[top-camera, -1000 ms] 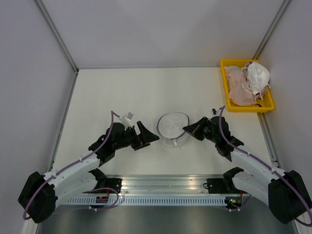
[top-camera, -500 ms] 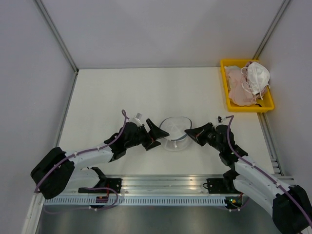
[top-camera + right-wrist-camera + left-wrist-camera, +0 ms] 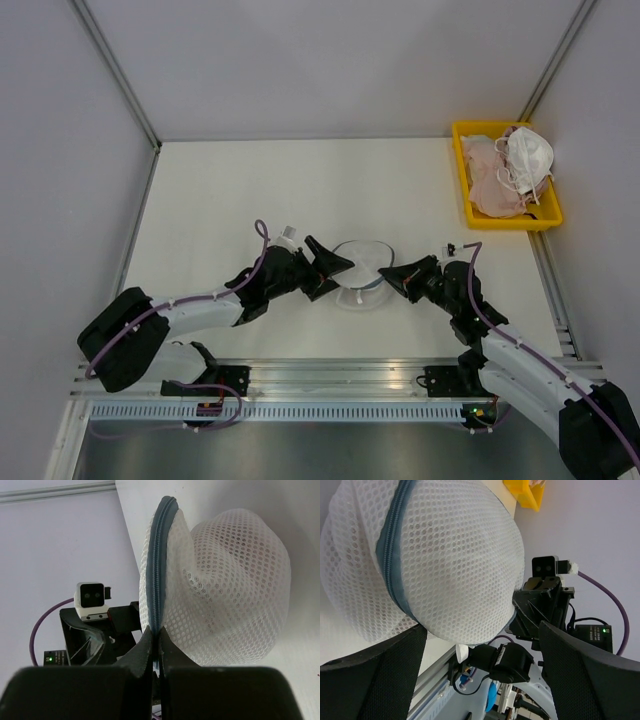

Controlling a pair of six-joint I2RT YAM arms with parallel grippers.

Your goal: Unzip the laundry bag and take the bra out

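I see R pincer (image 3: pixel 156 636) pinched shut on laundry bag (image 3: pixel 361 260) zip rim; L pincer (image 3: pixel 338 273) spread wide, straddling bag's side on surface (image 3: pixel 300 190).

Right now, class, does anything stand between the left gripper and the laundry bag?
Nothing visible does. The open left gripper faces the laundry bag directly, mesh filling the view between its fingers. The right gripper pinches the zipper rim on the opposite side.

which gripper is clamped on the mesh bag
The right gripper, pinched shut on the mesh bag at its zipper edge; the left gripper is wide open.
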